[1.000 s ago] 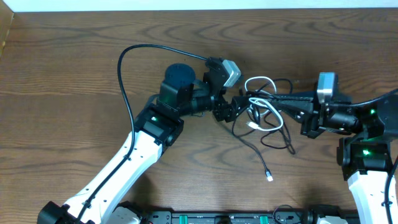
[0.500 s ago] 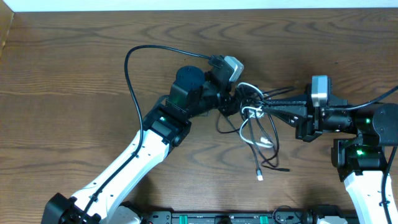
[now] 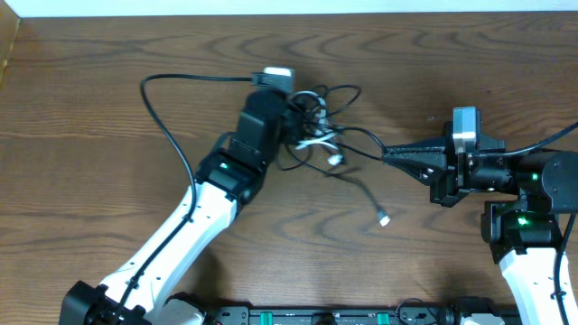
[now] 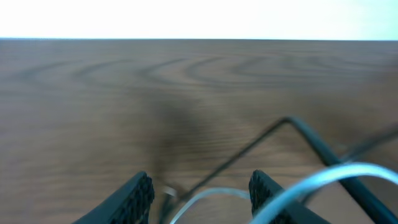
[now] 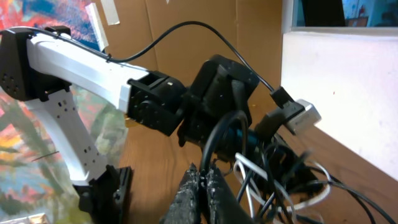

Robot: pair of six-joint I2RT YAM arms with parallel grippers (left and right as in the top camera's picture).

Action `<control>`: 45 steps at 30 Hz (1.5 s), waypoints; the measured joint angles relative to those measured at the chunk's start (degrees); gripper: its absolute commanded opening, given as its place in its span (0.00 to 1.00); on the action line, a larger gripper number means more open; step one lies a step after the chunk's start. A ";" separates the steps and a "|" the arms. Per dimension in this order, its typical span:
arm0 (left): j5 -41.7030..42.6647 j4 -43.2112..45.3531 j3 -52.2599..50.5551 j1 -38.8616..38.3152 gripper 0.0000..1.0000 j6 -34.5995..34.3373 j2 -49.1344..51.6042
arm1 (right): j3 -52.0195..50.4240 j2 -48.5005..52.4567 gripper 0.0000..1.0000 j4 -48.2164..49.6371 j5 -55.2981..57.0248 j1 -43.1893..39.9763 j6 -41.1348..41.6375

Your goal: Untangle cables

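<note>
left gripper [image 4: 200,194]: fingers part-way apart, cables [image 3: 316,140] running between, grip can't tell | right gripper [image 3: 388,154]: clamped shut on one black strand | tangle bunched at left gripper

My table [image 3: 90,81] is brown wood, its swirling grain under a dull, smooth sheen. The cables [image 3: 318,135] above it wear smooth black and white plastic sheaths. Glossy white plastic shells cover my left arm [image 3: 181,235]; my right gripper [image 3: 386,155] is matt black.
</note>
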 measured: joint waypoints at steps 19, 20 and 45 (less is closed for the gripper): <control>1.86 -5.79 0.00 9.40 0.61 -2.36 0.15 | 0.20 1.51 0.30 -5.35 -0.63 -9.40 -0.50; 2.34 -5.84 0.00 9.40 0.62 -2.47 0.15 | 0.39 2.54 0.38 -8.68 -0.26 -9.40 -1.51; -5.14 -13.77 0.00 16.52 0.78 -8.63 0.15 | 0.42 41.46 0.99 -4.37 48.72 25.05 -25.24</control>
